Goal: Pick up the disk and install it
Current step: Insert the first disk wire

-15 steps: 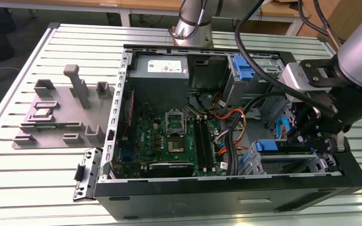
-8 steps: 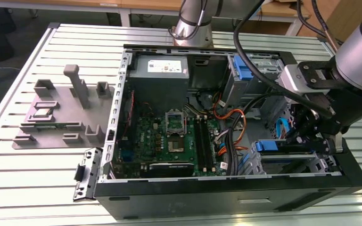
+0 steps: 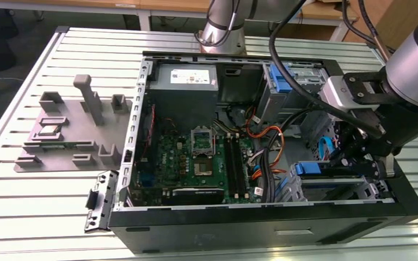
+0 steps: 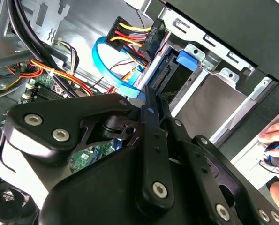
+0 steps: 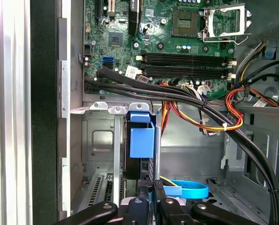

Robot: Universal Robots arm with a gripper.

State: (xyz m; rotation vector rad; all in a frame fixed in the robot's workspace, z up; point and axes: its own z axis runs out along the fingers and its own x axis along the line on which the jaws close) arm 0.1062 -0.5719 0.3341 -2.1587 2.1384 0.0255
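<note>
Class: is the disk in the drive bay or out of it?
In: the disk stands edge-on between the drive bay's metal walls, the tool at its end.

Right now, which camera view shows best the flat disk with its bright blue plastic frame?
The first wrist view: the blue-framed disk stands edge-on in its metal bay, just beyond the gripper. The second wrist view shows its connector edge behind the gripper. The exterior view shows a blue end beside the arm.

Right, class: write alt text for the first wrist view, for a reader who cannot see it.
The tool is right at the disk, which stands on edge in a grey metal bay of an open computer case. Beyond lie black cables, orange and yellow wires and the green motherboard.
</note>
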